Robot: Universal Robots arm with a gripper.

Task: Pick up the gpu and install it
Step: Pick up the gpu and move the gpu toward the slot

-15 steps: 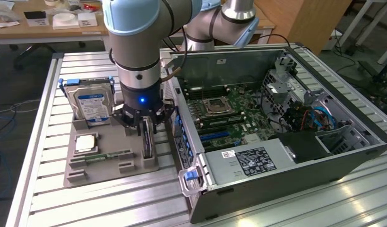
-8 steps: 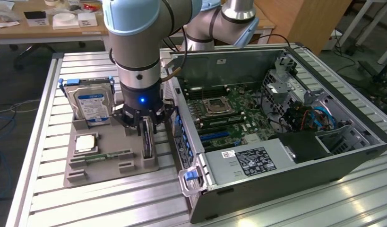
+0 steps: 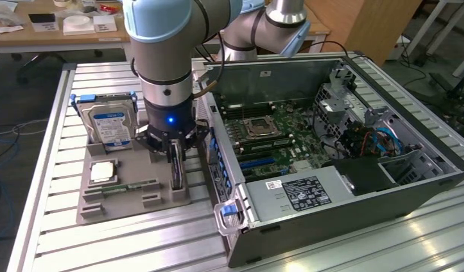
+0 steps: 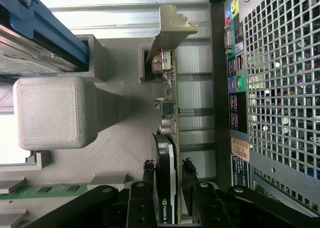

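The gpu (image 3: pixel 177 173) is a thin black card standing on its edge in a slot of the grey holder (image 3: pixel 133 201), on the side nearest the computer case. In the wrist view the gpu (image 4: pixel 169 107) runs away from me, its silvery bracket (image 4: pixel 170 27) at the far end. My gripper (image 3: pixel 175 156) is lowered straight over the card. Its two black fingers (image 4: pixel 148 170) straddle the card's near end. One finger lies against the black shroud and a thin gap shows at the other. The gripper (image 4: pixel 167 169) is partly shut and the card rests in its slot.
The holder also carries a silver hard drive (image 3: pixel 111 124) with a blue-white label, a processor chip (image 3: pixel 103 170) and a green memory stick (image 3: pixel 130 187). The open computer case (image 3: pixel 330 192) with its motherboard (image 3: pixel 269 136) lies close beside the holder. Its rear grille (image 4: pixel 280 87) is a short way from the card.
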